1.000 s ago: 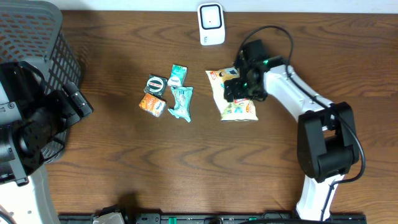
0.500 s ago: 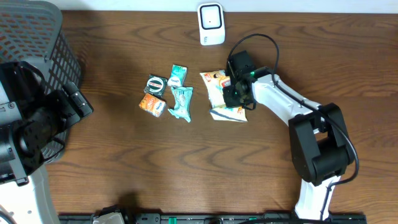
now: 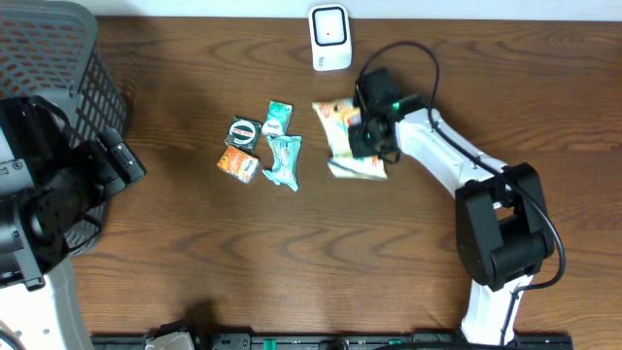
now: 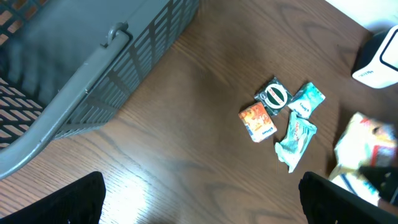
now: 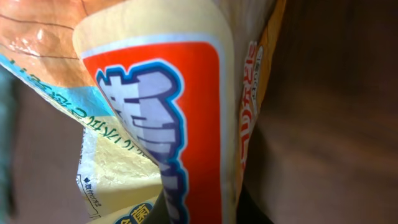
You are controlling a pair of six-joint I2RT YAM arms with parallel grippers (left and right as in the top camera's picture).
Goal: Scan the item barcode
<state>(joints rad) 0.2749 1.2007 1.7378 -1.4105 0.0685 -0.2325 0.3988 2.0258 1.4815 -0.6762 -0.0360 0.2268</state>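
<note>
Seen at this moment: right gripper point(image 3: 373, 133) pinched shut on crumpled snack bag point(image 3: 335, 131), just below white barcode scanner point(image 3: 330, 37). Left gripper point(image 3: 117, 160) spread fully wide, holding nothing, far left of scanner, beside grey mesh basket point(image 3: 58, 58). Counted 4 small packets point(image 3: 264, 146) below-left of scanner, apart from bag.
</note>
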